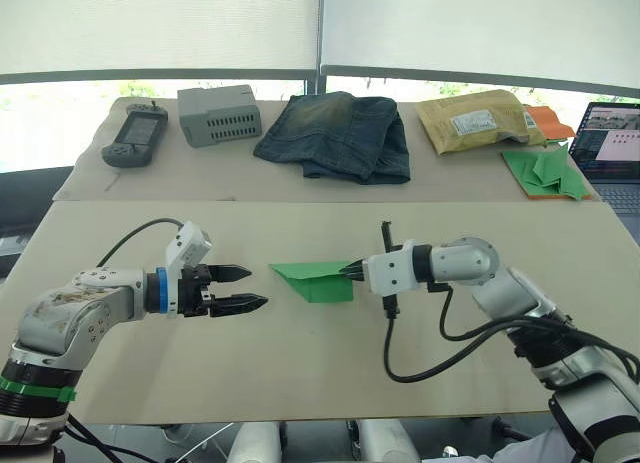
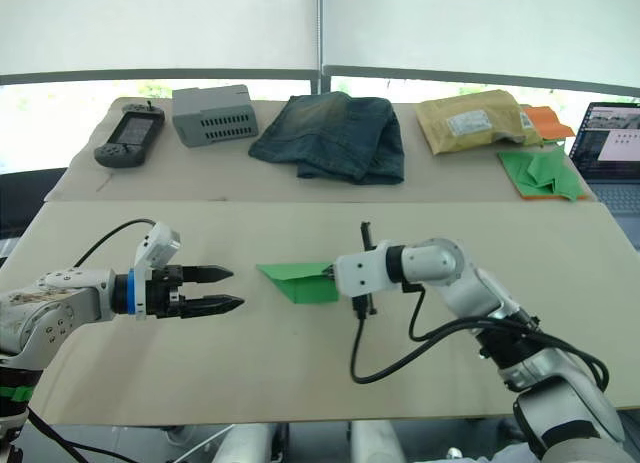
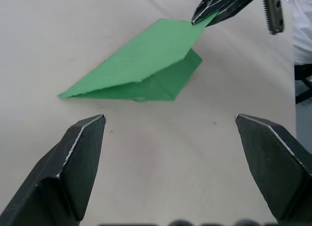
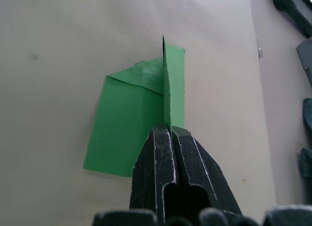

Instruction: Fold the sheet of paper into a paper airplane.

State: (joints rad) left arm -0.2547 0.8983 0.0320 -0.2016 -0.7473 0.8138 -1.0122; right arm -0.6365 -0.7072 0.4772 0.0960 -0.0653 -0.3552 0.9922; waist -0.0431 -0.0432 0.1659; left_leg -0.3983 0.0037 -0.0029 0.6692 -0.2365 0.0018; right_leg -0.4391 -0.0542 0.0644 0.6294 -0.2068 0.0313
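- Sheet of paper (image 1: 315,280), green and already creased to a pointed wedge, lay mid-table between the two arms.
- Right gripper (image 1: 352,271) was clamped on the wedge's raised flap at its right end.
- Left gripper (image 1: 252,288) hovered just beside the wedge's point, fingers spread, touching nothing.
- Judged step: mid-fold, a wing crease. Next move likely needs the left fingers to pin the body while the right lays the flap flat.

I see a tan desk (image 1: 150,373) with the sheet of paper (image 1: 318,280) lying mid-surface, partly folded. On the far desk (image 1: 200,173): handheld controller (image 1: 135,138), grey box (image 1: 219,114), folded jeans (image 1: 338,135), padded envelope (image 1: 478,120), pile of green paper shapes (image 1: 545,171) on an orange sheet (image 1: 548,119), laptop (image 1: 612,148) at the right edge.
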